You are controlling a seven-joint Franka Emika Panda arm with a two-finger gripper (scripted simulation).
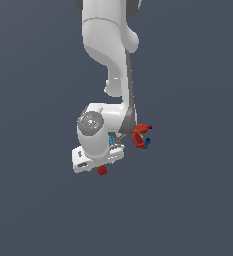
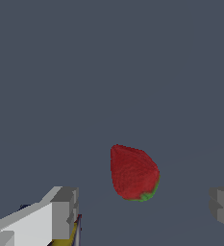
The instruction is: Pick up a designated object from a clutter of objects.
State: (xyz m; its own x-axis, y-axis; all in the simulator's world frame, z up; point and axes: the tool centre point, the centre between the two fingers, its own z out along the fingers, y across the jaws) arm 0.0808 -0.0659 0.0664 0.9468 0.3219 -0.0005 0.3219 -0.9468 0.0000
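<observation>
- Strawberry (image 2: 134, 174), small dark-red lump with a green end, lies on the grey surface (image 2: 108, 72), not lifted; no surface edge or corner shows in either view, so it cannot be placed against them.
- Progress: approach looks mostly done, the grasp is not made. Left to do, as I judge it: final descent, close, lift.
- Gripper (image 2: 142, 214) is spread wide and holds nothing; fingers (image 2: 63, 211) stand well apart on either side.
- Wrist view: strawberry sits between the two fingers, not touching either, somewhat nearer one of them; gap height above it is hard to tell.
- Exterior view: strawberry (image 1: 102, 170) peeks out just below the white hand; arm blocks the fingers.
- Rest of the clutter sits behind the arm: orange-red drill toy (image 1: 139, 134), blue piece (image 1: 146, 144) just beside it, teal bit (image 1: 111, 140) mostly hidden.
- Strawberry lies apart from that pile, so a clean pick looks likely.
</observation>
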